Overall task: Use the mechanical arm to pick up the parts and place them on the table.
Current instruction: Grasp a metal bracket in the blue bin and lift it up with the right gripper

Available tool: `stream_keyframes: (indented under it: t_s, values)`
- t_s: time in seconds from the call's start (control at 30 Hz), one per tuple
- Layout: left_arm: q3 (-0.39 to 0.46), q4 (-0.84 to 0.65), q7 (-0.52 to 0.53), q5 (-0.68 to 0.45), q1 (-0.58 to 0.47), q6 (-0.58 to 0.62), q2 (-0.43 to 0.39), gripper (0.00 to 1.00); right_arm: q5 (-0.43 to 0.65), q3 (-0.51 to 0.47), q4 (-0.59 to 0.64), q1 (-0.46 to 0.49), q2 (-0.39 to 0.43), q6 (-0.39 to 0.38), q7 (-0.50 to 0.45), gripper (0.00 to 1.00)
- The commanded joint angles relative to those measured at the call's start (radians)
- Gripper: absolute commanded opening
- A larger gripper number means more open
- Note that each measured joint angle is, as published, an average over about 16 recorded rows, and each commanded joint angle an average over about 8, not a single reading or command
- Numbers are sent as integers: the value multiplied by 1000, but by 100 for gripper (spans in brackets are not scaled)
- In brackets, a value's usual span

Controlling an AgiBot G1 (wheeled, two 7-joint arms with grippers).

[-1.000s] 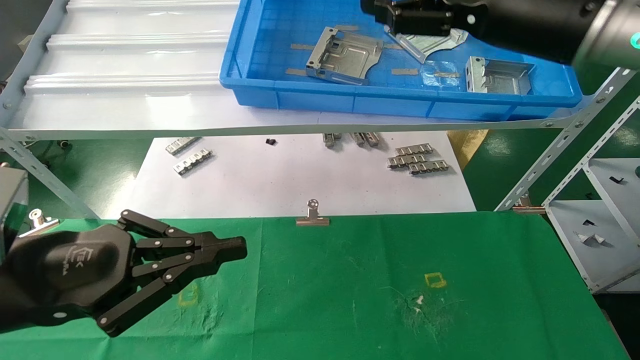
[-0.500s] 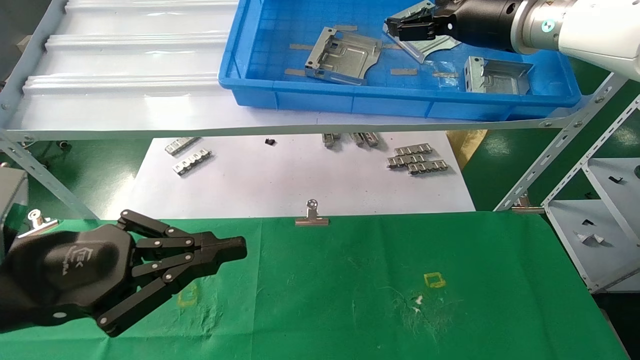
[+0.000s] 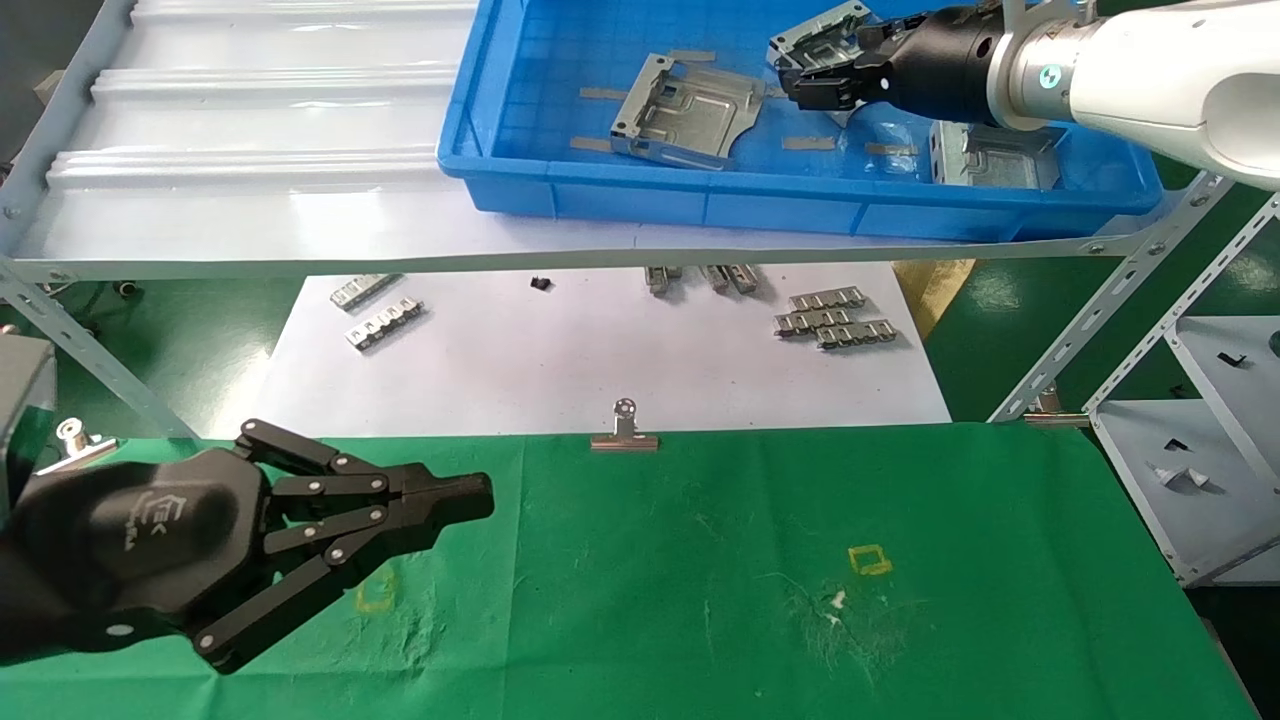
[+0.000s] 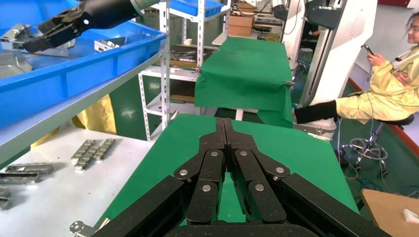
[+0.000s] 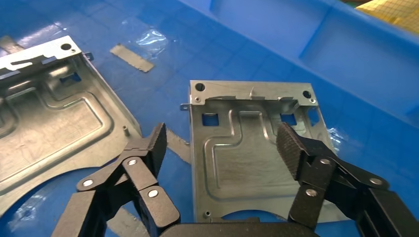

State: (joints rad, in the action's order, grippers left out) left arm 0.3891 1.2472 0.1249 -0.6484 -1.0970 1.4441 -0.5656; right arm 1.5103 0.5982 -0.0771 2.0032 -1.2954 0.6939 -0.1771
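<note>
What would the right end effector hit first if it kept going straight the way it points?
Most likely the metal plate lying between its open fingers on the blue tray floor. The right end effector points straight at it; the remaining gap is unclear.

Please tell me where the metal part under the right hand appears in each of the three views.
Head view: part at top, inside the blue tray, partly hidden by the right hand.
Left wrist view: part at the far upper corner, beside that hand.
Right wrist view: part central, between open fingers.
Shared landmark: the blue tray.
</note>
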Motion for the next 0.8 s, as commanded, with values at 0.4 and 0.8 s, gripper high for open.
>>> stream_keyframes:
  t_s: [0.4, 0.8]
  values:
    - [0, 0, 0, 0, 0, 0, 0, 100, 0, 0, 31, -8, -40, -59, 54, 0]
    - [0, 0, 0, 0, 0, 0, 0, 100, 9, 10, 32, -20, -45, -71, 68, 0]
